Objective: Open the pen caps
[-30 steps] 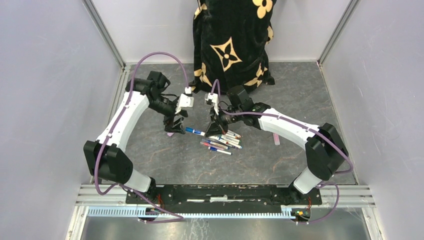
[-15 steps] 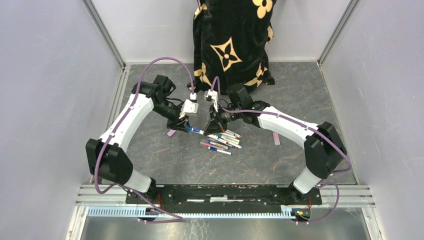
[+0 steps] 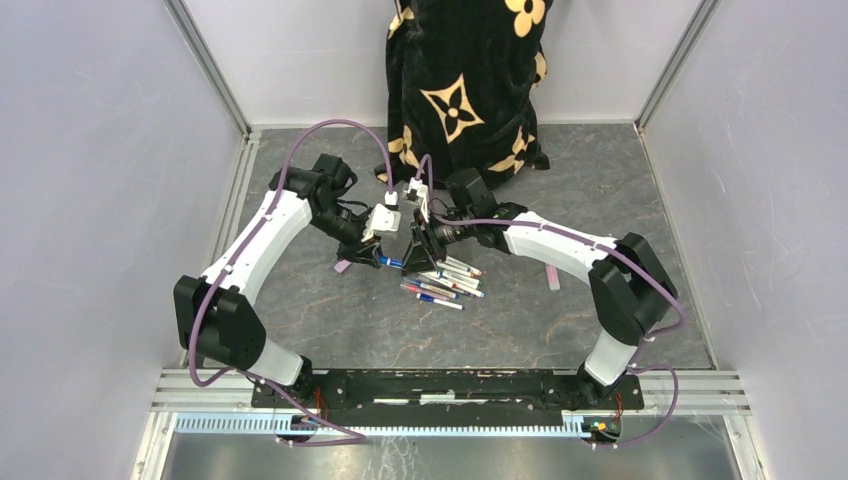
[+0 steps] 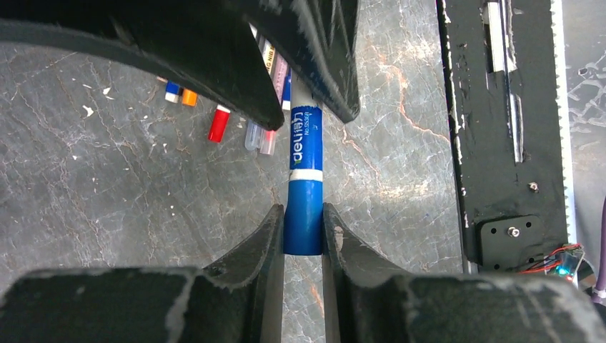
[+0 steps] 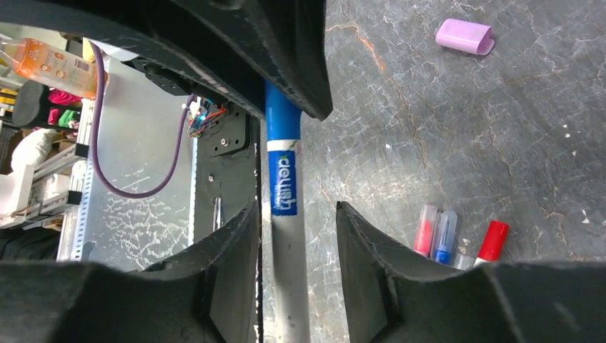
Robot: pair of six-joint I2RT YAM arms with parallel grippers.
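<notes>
Where the grey marbled table (image 3: 600, 190) spreads under both arms, we see a black cloth (image 3: 465, 90) with tan flowers draped at its far edge, behind the two sets of jaws. The left arm (image 3: 260, 240) and the right arm (image 3: 560, 245) bend inward, so that the grippers face each other almost tip to tip.

Between them one pen (image 4: 305, 143) is held above the table, running from one pair of jaws straight into the other. The left gripper (image 4: 303, 214) is nearly closed, with both fingers pressed against the sides of the pen's blue cap (image 4: 304, 239). The cap sits on the pen. The right gripper (image 5: 294, 211) straddles the white barrel. The barrel lies against one finger while a strip of table shows beside the other, and these jaws do not grip it yet.

A heap of other pens (image 3: 447, 283) lies on the table below the right jaws, on their near side; we make out red, blue and orange ends. A loose pink cap (image 5: 464, 36) lies on the table near the left jaws, on the side away from the right ones.
</notes>
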